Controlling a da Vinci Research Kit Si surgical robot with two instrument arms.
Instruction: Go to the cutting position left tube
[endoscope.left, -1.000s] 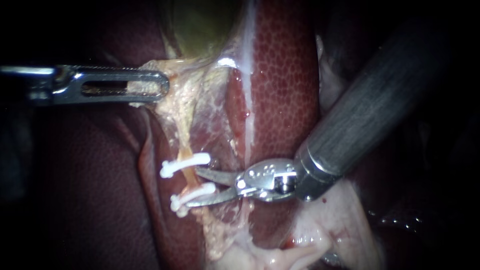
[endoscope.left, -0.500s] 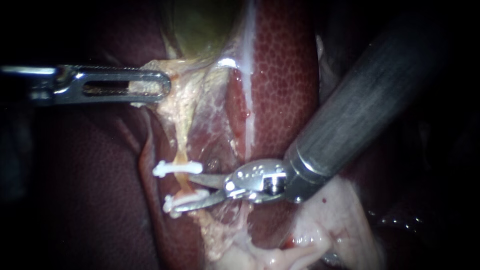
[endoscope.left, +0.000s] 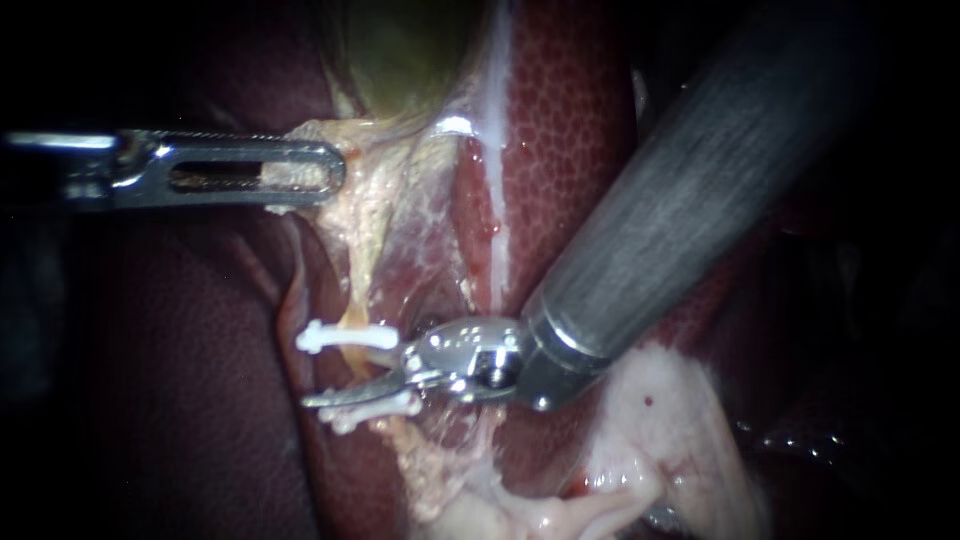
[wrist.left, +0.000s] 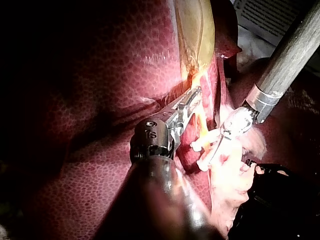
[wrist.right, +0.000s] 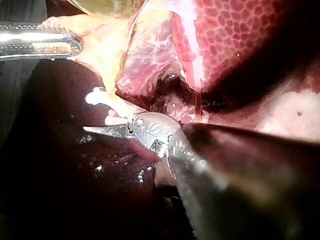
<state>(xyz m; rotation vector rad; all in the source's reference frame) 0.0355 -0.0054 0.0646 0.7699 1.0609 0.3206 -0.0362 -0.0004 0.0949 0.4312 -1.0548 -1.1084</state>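
Closely, right instrument (endoscope.left: 345, 394) at clipped tube (endoscope.left: 356, 316)

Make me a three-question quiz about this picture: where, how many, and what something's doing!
1. Where is the tip of the right instrument? A) between the white clips B) on the gallbladder C) far from any clip
2. How many white clips show? A) one B) two C) four
3. What is the left instrument doing? A) holding a clip B) hanging open C) gripping pale tissue
Answers: 1 A, its tip lies between them; 2 B, two white bars show; 3 C, its jaws clamp the tissue.
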